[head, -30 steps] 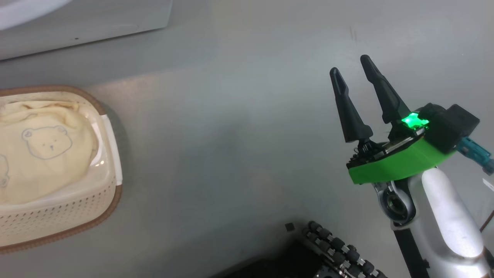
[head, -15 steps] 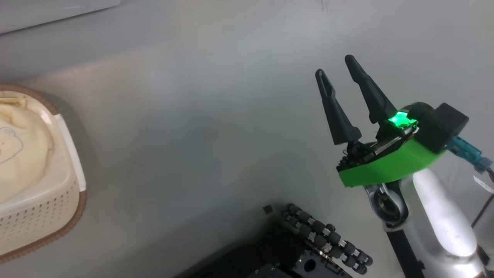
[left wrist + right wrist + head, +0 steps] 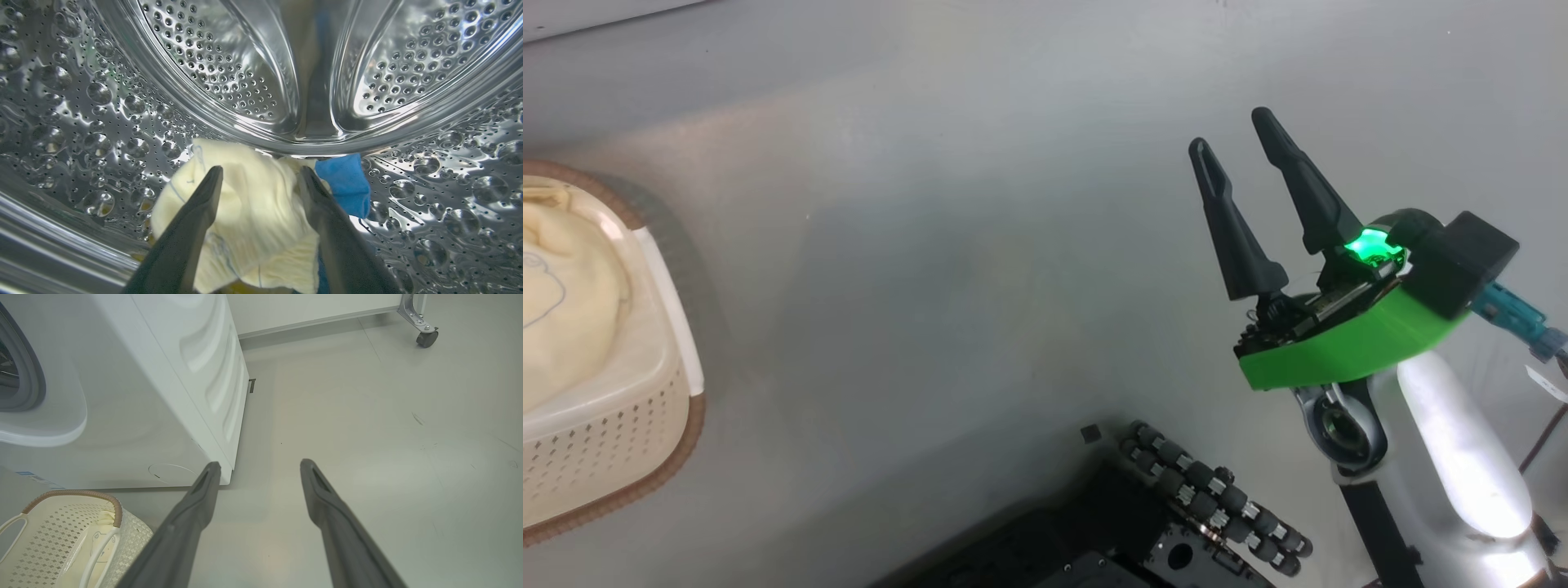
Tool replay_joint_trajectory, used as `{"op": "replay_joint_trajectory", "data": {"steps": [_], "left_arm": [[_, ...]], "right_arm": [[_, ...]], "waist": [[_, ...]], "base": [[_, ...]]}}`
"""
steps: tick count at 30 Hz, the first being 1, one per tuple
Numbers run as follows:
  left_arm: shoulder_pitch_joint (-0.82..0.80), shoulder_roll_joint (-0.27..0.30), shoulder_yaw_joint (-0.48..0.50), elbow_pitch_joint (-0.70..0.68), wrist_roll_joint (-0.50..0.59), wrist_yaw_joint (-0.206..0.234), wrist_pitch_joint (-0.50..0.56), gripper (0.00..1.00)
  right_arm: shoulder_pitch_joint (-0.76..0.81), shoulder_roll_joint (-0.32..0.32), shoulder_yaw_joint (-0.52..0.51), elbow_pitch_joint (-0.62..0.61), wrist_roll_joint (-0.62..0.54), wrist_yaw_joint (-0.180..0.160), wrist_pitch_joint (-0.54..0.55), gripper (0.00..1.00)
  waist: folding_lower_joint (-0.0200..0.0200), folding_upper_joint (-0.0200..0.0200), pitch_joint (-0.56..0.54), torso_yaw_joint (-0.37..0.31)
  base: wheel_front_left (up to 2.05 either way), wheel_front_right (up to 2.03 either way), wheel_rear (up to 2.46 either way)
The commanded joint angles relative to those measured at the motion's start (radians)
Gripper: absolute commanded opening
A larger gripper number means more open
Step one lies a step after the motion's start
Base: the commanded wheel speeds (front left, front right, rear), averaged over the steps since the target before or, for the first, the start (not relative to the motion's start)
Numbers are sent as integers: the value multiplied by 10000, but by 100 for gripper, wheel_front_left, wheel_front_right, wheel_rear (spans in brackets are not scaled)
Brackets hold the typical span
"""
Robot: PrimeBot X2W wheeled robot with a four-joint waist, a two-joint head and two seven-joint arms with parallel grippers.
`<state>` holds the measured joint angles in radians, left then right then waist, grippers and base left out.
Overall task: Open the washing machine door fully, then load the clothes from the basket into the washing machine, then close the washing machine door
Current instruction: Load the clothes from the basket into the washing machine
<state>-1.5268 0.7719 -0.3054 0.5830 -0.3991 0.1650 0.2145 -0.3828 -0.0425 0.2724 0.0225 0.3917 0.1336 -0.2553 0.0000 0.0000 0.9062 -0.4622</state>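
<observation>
Half the basket (image 3: 605,441), clothes (image 3: 564,310) inside, is cut off; the blue label (image 3: 24,473) on the washing machine (image 3: 163,396) is illegible. The left pincer (image 3: 259,175) stands spread astride a garment (image 3: 253,212) in the drum (image 3: 102,102), the right pincer (image 3: 1230,131) spread above the floor (image 3: 972,286).

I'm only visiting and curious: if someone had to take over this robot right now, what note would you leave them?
Left gripper: jaws open, inside the drum, a cream-and-blue garment between its fingers.
Right gripper: jaws open, empty, over the floor.
Basket on the floor by the washing machine, cream clothes in it.
Done: a garment in the drum.
Left: load the rest, close the door.
</observation>
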Motion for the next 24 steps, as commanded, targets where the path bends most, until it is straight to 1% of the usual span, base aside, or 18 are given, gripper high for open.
{"op": "replay_joint_trajectory", "data": {"steps": [1, 3, 5, 11, 18, 24], "left_arm": [[57, 408, 241, -353, -67, 121, 133, 100], [166, 340, 280, -357, -123, 339, 287, 100], [301, 274, 257, -423, -131, 463, 310, 100], [716, -13, 438, -518, -540, 515, 42, 100], [1723, -493, 771, -395, -1174, 317, -1191, 100], [3441, -964, 1168, -930, -1808, 236, -2453, 100]], "right_arm": [[97, -77, 67, -289, -37, -29, -64, 100], [100, -77, 10, -279, -114, -29, -64, 100], [102, -77, -27, -227, -183, -29, -64, 100], [63, -77, -148, -233, -407, -29, -64, 100], [89, -77, -456, -193, -776, -29, -64, 100], [304, -77, -794, -170, -1101, -29, -64, 100]], "waist": [[0, 0, -12, 85], [0, 0, -22, 197], [0, 0, -42, 338], [0, 0, -176, 701], [0, 0, -713, 1240], [0, 0, -1365, 1725]], "base": [[0, 0, 0], [0, 0, 0], [0, 0, 0], [0, 0, 0], [0, 0, 0], [0, 0, 0]]}}
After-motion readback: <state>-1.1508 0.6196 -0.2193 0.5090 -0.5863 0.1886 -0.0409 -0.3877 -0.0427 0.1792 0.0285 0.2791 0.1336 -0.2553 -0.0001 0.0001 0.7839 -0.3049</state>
